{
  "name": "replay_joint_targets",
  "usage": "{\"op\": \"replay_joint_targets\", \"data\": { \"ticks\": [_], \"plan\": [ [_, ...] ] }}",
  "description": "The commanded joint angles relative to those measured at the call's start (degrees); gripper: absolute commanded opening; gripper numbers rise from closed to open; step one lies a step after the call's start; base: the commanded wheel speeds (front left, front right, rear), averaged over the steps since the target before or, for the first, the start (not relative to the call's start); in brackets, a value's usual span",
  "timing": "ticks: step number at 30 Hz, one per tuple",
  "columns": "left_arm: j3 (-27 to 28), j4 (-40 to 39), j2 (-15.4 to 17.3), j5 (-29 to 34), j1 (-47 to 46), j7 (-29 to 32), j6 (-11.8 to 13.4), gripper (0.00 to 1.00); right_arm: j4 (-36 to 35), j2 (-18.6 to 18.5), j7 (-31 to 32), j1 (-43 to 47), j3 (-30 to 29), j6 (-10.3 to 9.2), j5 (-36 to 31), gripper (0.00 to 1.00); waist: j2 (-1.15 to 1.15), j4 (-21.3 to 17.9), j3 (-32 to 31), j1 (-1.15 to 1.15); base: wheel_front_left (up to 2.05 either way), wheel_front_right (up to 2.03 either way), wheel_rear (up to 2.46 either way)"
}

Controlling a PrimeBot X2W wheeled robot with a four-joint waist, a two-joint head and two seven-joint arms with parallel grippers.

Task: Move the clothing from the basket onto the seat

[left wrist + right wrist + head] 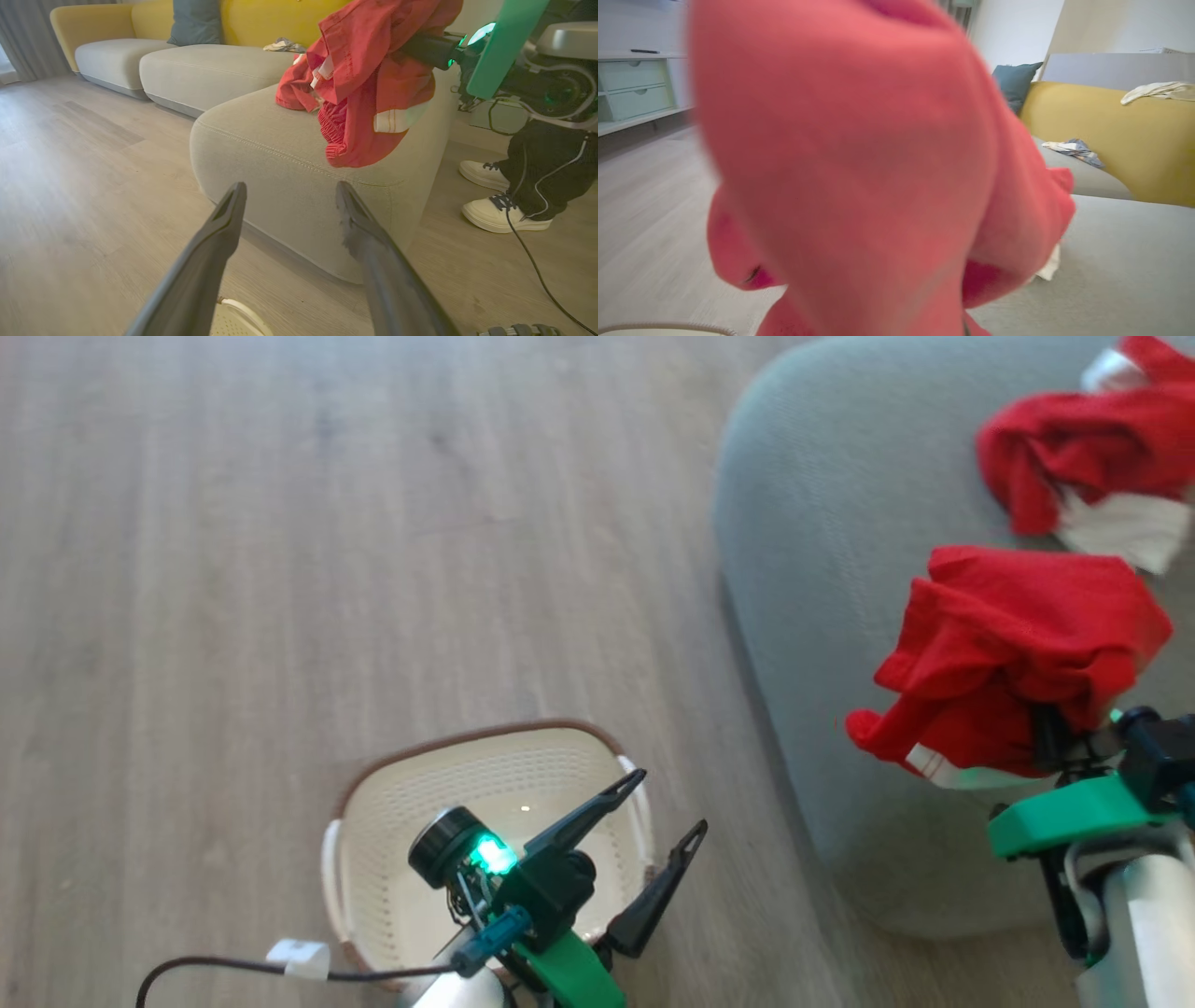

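My left tool (670, 800) stands with its fingers wide apart, gripping nothing, over the right rim of the basket (448, 742). The basket sits on the wood floor (280, 523), near the seat (822, 523) and to its left. Seen from that wrist, the two fingers point at the seat's rounded corner, with a bit of the basket rim low between them.

My right tool (1053, 739) is pinched together on a red garment (1018, 644) that bunches over the fingers and hides most of them. The garment hangs over the seat near its front edge, a white band showing at its lower side. Whether its lowest fold touches the cushion I cannot tell. Close to my right wrist camera it is a red blur.

A second garment (1083, 448) – red with white trim – lies crumpled on the seat farther back, apart from the first.

A person's white shoes (495, 214) stand on the floor beyond the seat, near my right arm
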Motion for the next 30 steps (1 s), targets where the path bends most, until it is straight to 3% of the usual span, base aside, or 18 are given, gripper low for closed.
{"op": "replay_joint_targets", "data": {
  "ticks": [1, 15, 30],
  "plan": [
    [1.7, -2.1, -0.6, 0.4, -2.9, -0.3, 0.0, 1.0, -2.5, -0.7, -0.5, -1.6, 0.2, -0.01, -0.3, 0.0, 0.0, -3.7, 1.8, 0.0, 0.0, 0.0, 0.0],
    [0.0, -2.1, 0.2, 0.7, -6.0, -0.3, 0.0, 1.0, -4.2, 1.3, -0.5, -1.6, -2.0, -0.01, -0.6, 0.0, 0.0, -14.7, 6.4, 0.0, 0.0, 0.0, 0.0],
    [-1.4, -2.3, 1.3, 0.5, -7.8, -0.3, 0.0, 1.0, -4.8, 2.5, -0.5, -2.1, -3.5, -0.01, -0.5, 0.0, 0.0, -15.7, 8.6, 0.0, 0.0, 0.0, 0.0]
  ]
}}
